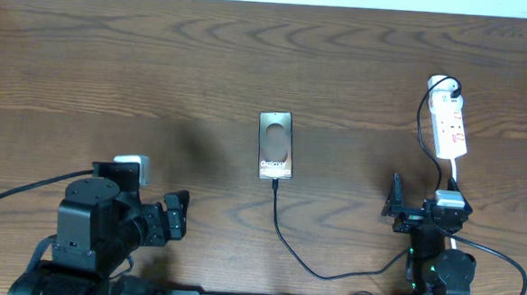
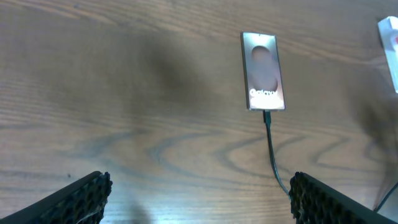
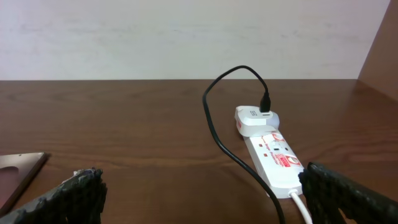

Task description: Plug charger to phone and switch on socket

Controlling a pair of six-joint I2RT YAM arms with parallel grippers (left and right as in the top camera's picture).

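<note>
Both tools stand wide open and hold nothing. The phone point(image 1: 274, 145) lies mid-bench, and the charger point(image 1: 281, 234) seems already seated in its near end. The socket point(image 1: 450, 130) lies straight ahead of the right tool point(image 3: 202, 182), a little to its right, with its long axis pointing away toward the back edge of the bench point(image 1: 160, 61). The right arm is clearly nearer; the left tool point(image 2: 199, 186) is well apart. I judge the switch remains. The charger loop and the white cord point(image 1: 456, 176) crowd the approach.
</note>
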